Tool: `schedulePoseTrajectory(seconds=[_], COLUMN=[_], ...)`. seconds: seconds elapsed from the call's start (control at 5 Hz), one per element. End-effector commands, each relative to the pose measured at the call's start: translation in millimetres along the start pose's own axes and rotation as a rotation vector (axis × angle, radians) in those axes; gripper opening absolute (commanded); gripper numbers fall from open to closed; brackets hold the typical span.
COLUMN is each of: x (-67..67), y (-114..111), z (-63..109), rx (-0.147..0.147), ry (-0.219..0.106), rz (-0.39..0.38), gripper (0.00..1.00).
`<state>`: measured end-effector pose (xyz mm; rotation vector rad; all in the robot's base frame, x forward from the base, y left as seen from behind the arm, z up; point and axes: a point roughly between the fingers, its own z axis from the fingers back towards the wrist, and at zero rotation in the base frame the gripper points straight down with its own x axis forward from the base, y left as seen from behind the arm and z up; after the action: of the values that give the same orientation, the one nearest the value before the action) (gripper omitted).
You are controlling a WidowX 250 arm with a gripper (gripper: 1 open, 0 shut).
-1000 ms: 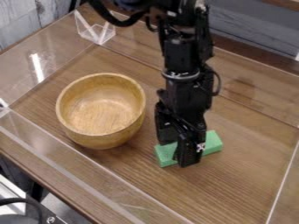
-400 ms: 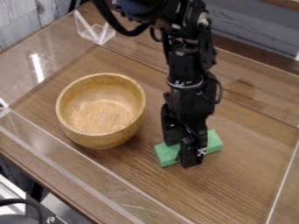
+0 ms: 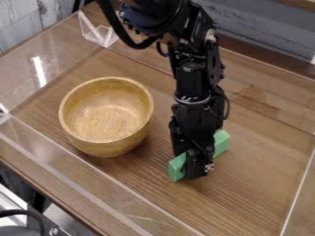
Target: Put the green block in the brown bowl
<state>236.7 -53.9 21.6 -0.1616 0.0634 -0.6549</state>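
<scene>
The green block (image 3: 220,141) lies on the wooden table, right of the brown bowl (image 3: 76,96), and only its two ends show on either side of the fingers. My gripper (image 3: 197,164) points straight down over the block's middle, its black fingers clamped against the block's sides. The block still rests on the table, slightly turned. The round, light-brown bowl stands empty, about a hand's width left of the gripper.
Clear plastic panels (image 3: 37,64) wall in the wooden tabletop, with a transparent edge along the front (image 3: 87,184). A small clear plastic piece (image 3: 101,35) stands at the back left. The arm rises from the gripper toward the top middle.
The fingers have narrowed onto the green block and dropped a little lower. The block has turned slightly under them, its near end swinging toward the front.
</scene>
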Motion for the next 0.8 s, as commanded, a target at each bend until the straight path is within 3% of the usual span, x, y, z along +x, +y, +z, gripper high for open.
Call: schedulePoseTrajectory(seconds=[0.0, 0.6], x=[3.1, -2.9], y=[-4.6, -19.2], z=[2.8, 3.3], rx=[-0.007, -0.087], ry=[-0.019, -0.006], rz=[0.007, 0.094], gripper=[0.00, 0.00])
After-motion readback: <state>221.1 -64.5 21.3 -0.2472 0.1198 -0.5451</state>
